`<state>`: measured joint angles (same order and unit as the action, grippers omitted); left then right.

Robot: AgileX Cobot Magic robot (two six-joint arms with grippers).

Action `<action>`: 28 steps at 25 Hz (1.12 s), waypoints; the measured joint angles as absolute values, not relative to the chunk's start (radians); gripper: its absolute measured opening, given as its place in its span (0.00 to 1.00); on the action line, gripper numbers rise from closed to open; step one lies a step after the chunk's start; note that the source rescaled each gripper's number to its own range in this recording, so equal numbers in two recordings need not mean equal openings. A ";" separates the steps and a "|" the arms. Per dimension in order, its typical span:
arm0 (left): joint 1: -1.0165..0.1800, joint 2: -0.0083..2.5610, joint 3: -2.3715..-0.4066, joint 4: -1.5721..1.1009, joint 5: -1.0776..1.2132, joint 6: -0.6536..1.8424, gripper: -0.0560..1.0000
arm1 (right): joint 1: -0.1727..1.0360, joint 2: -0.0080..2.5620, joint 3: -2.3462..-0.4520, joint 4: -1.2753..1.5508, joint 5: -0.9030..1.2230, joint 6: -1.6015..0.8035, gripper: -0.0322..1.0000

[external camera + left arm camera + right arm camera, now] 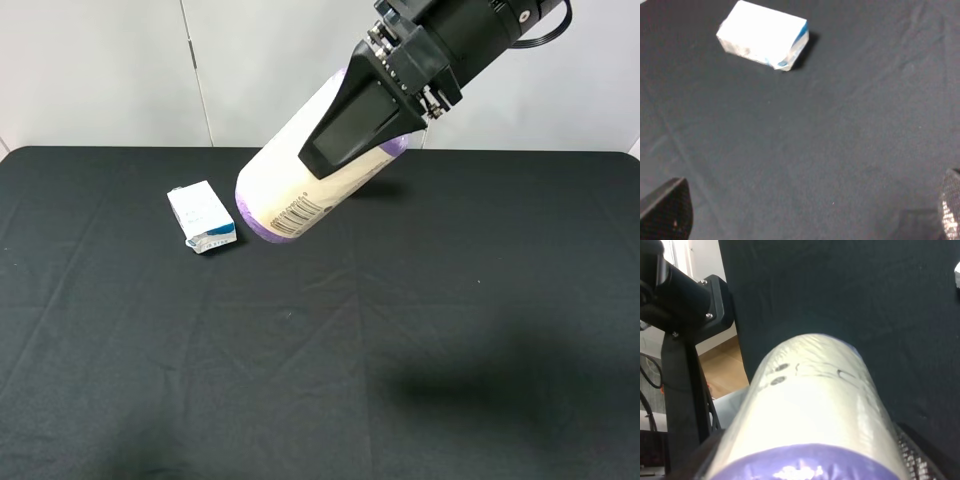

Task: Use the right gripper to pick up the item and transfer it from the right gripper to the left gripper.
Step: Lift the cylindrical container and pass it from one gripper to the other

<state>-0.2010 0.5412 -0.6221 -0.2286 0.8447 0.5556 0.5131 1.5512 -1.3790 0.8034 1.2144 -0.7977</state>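
The item [285, 195], a stout cream cylinder with purple ends and a barcode, hangs tilted in the air above the back of the black table [400, 330]. My right gripper [338, 150] reaches in from the upper right and is shut on it, one black finger lying across the label. In the right wrist view the item [815, 400] fills the space between the jaws, with a meshed pad [917, 460] beside it. My left gripper [807, 220] is open over bare cloth with nothing between its fingertips [667, 210]; it is out of the exterior high view.
A small white-and-blue carton [202, 218] lies on the table left of the item, and shows in the left wrist view too [762, 35]. A black stand [682, 315] rises beyond the table's edge in the right wrist view.
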 joint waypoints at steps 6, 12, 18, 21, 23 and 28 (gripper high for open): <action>-0.330 0.701 -0.677 -0.228 0.761 0.560 0.97 | 0.513 1.551 -1.379 0.803 1.207 -0.796 0.07; -0.485 0.891 -0.723 -0.227 0.644 0.601 0.97 | 0.513 1.551 -1.379 0.805 1.205 -0.788 0.07; -0.648 1.051 -0.781 -0.225 0.528 0.608 0.97 | 0.513 1.560 -1.379 0.808 1.204 -0.769 0.07; -0.694 1.117 -0.794 -0.224 0.479 0.608 0.97 | 0.513 1.573 -1.379 0.811 1.206 -0.767 0.07; -0.718 1.154 -0.796 -0.224 0.439 0.611 0.97 | 0.513 1.579 -1.379 0.812 1.207 -0.767 0.07; -0.774 1.220 -0.814 -0.223 0.372 0.615 0.97 | 0.513 1.590 -1.379 0.834 1.208 -0.767 0.07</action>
